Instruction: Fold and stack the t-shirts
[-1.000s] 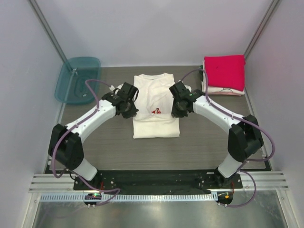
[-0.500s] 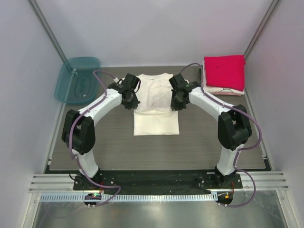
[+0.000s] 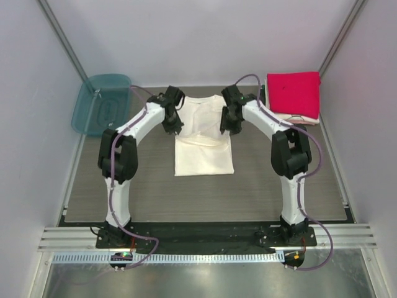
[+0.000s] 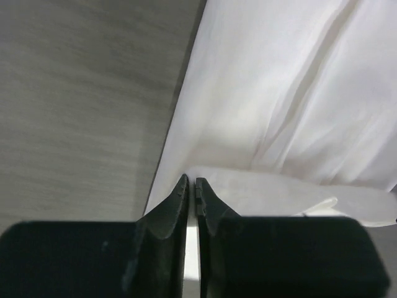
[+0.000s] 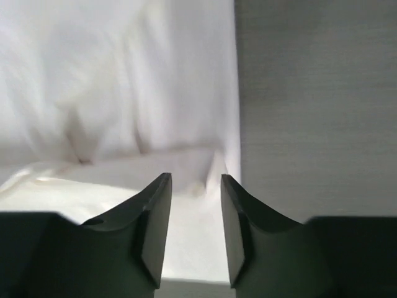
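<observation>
Pale walls (image 3: 198,37) stand around a grey-brown table (image 3: 279,186). One cream-white t-shirt (image 3: 203,158) lies in the middle of the table. It looks folded in half, and no print shows on it. At the far right corner sits a pile, with one red t-shirt (image 3: 293,90) on top and pale folded ones (image 3: 291,117) under it. I cannot count the pale ones. One teal tub (image 3: 99,105) sits at the far left corner.

Two arms reach to about the middle of the cream-white t-shirt, one on each side. The left gripper (image 4: 191,182) is almost closed, with only a thin crack between its jaws. Its tips are at the edge of the top layer, and I cannot tell if any cloth is pinched. The right gripper (image 5: 195,177) is partly open over the shirt's right edge, with nothing held between its jaws.

I think this is the end of a fold, with the cloth being let go. Next, both grippers should open and lift up without dragging the cloth. Then the shirt may need one more fold, or a trip to the pile.
</observation>
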`<state>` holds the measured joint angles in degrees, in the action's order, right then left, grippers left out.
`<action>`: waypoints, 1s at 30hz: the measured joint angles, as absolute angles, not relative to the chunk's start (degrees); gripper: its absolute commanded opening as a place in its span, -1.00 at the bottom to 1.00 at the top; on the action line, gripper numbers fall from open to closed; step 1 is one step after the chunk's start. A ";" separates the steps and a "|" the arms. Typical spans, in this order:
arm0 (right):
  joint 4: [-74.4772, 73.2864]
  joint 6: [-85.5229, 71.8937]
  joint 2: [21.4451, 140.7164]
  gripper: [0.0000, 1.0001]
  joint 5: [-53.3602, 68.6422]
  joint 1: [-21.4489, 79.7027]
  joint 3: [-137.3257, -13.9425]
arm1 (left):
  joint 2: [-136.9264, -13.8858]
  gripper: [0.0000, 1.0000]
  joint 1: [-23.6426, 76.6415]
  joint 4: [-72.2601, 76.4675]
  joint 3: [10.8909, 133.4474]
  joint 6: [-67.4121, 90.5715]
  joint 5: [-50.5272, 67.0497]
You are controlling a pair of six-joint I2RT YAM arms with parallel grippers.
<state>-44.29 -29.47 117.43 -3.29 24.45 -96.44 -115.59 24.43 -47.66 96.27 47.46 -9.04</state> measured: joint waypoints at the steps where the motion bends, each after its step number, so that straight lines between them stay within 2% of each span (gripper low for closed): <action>1: -47.40 -28.77 120.75 -0.03 -3.03 23.51 -102.45 | -118.89 -0.67 23.31 -49.89 101.58 47.42 -8.34; 6: -53.30 -27.53 137.40 0.04 -1.50 18.79 -135.83 | -134.28 -0.22 16.88 -58.06 130.91 46.98 -5.21; 8: -54.48 -27.40 137.14 0.04 -0.71 17.45 -137.91 | -136.07 -0.16 14.94 -60.45 136.62 46.46 -4.47; 10: -53.12 -27.38 132.62 0.04 0.10 16.25 -132.25 | -134.34 -0.11 13.80 -61.60 136.14 45.95 -3.95; 15: -47.79 -28.34 111.94 0.05 4.58 17.04 -101.06 | -118.76 -0.07 14.79 -57.84 112.22 45.54 -1.69; 19: -42.24 -28.77 100.27 0.09 8.60 20.08 -82.63 | -107.72 0.02 17.04 -54.26 96.44 44.71 -0.16; 23: -36.93 -29.74 94.37 0.13 12.73 22.13 -67.85 | -97.17 0.24 18.79 -49.58 80.18 44.80 1.65; 26: -33.98 -30.61 92.97 0.13 14.11 22.09 -59.44 | -92.36 0.25 19.07 -45.58 70.76 45.21 3.03; 30: -31.59 -31.27 92.92 0.13 14.72 22.00 -54.54 | -89.32 0.25 19.77 -41.23 61.34 46.44 4.23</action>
<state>-31.59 -31.27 92.92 14.72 22.00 -54.54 -89.32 19.77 -41.23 61.34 46.44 4.23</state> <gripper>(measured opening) 0.564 0.624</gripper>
